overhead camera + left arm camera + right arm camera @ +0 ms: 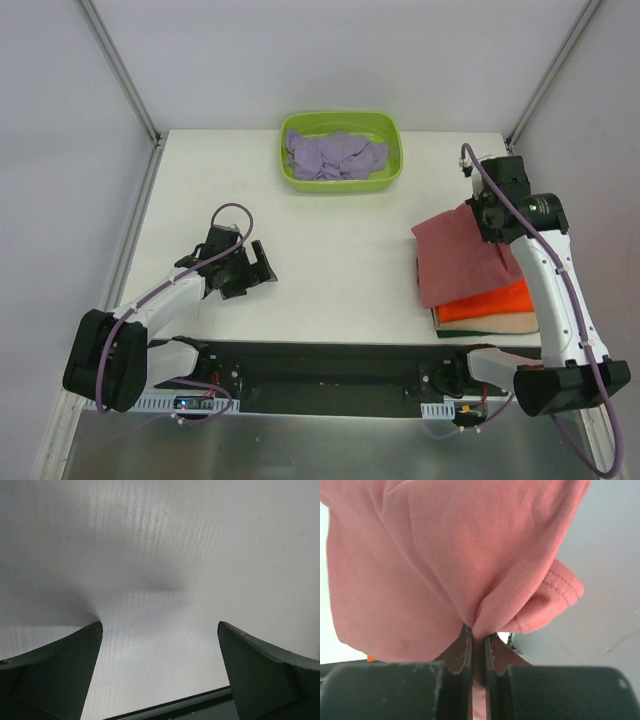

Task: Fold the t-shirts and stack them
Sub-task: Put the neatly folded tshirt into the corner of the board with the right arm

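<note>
Right tool [478, 637] pinches the salmon-red t-shirt [455, 255] over the orange t-shirt [490, 300].
Best lowered flat, edges squared, before letting go; left tool [160, 672] gapes empty.

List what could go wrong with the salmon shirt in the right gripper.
1. The right gripper pinches only a small bunch of the salmon shirt; its fold may fall open.
2. It lies skewed across the orange shirt and tan shirt; released so, the stack could end crooked.
</note>
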`<state>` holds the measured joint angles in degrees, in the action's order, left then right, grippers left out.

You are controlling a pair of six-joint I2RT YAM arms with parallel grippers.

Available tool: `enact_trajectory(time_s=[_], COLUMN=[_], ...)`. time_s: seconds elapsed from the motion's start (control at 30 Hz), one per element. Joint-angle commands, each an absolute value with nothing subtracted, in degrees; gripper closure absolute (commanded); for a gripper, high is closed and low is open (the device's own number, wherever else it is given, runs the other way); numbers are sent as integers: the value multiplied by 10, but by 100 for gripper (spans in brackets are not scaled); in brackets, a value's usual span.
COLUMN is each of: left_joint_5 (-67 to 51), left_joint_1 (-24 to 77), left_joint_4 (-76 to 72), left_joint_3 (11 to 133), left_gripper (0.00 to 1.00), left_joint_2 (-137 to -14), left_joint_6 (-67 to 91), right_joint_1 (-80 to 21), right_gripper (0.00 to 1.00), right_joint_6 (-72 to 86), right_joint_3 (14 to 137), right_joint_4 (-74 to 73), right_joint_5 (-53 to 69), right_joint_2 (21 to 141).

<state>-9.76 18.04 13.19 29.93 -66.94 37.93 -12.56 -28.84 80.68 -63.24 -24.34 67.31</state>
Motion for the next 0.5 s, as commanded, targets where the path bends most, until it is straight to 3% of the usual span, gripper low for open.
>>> enact_trajectory(time_s=[0.0,0.13,0.47], left_joint_5=[-77,-77,-61], left_joint_1=[183,183,183], left_joint_4=[151,151,153], left_joint_3=[286,285,273], left_gripper=[1,1,1], left_joint_2=[-671,-670,-636], left_joint_6=[379,379,382], right_joint_1=[-39,13,66], right_gripper=[100,100,100], right_joint_6=[-384,-420,-401], right_joint_3=[823,823,760], right_joint_4=[-608,-627,-579], right_joint_5=[-143,-85,-247], right_joint_2=[700,748,822])
